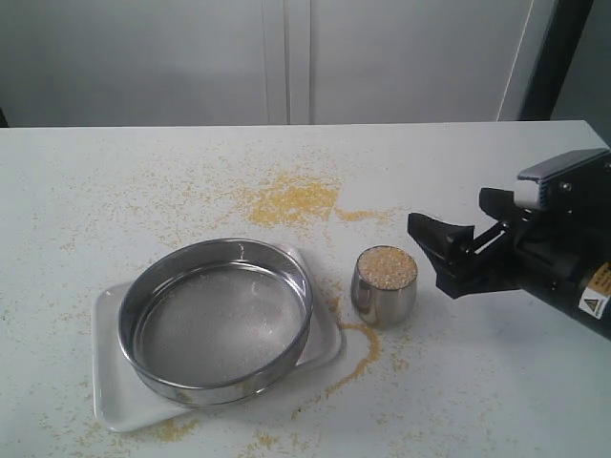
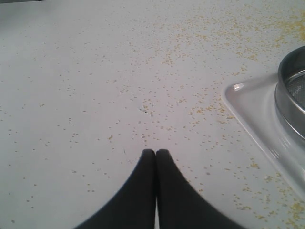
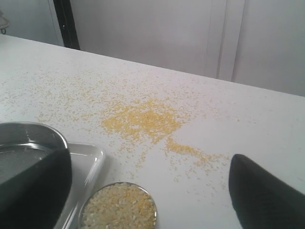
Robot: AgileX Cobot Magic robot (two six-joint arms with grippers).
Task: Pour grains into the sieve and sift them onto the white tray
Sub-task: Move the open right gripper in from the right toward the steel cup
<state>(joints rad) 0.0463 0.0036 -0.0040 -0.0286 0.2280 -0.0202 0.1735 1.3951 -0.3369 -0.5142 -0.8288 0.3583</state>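
Steel sieve (image 1: pixel 227 389) sits on the white tray (image 1: pixel 113 399), front-left area of the table (image 1: pixel 86 181) in the exterior view; the sieve covers most of the tray, with tray rim showing at its left, front and right corner. Small shiny steel cup (image 1: pixel 384 298) stands upright on the table just right of the tray, apart from it, filled to the brim with grains (image 1: pixel 386 266), pale and yellow mixed. More yellow grains are loose on the table: 1 dense patch (image 1: pixel 288 200) behind the sieve and cup, a thin trail (image 1: pixel 361 345) curving past the cup's base, and a scatter across the rest of the top. Right claw (image 1: pixel 449 218) is just right of the cup, not touching it, spread wide and gripping nothing; the right wrist view has the cup rim sitting between its 2 black fingers (image 3: pixel 33 186). Left claw (image 2: pixel 155 152) has both fingers pressed together with nothing between them, over bare table dotted with stray grains; a tray corner and a piece of the sieve rim show near it in the left wrist view. Only label in sight: a yellow sticker (image 1: pixel 594 303) with a black warning triangle on the right arm, text too small to read.
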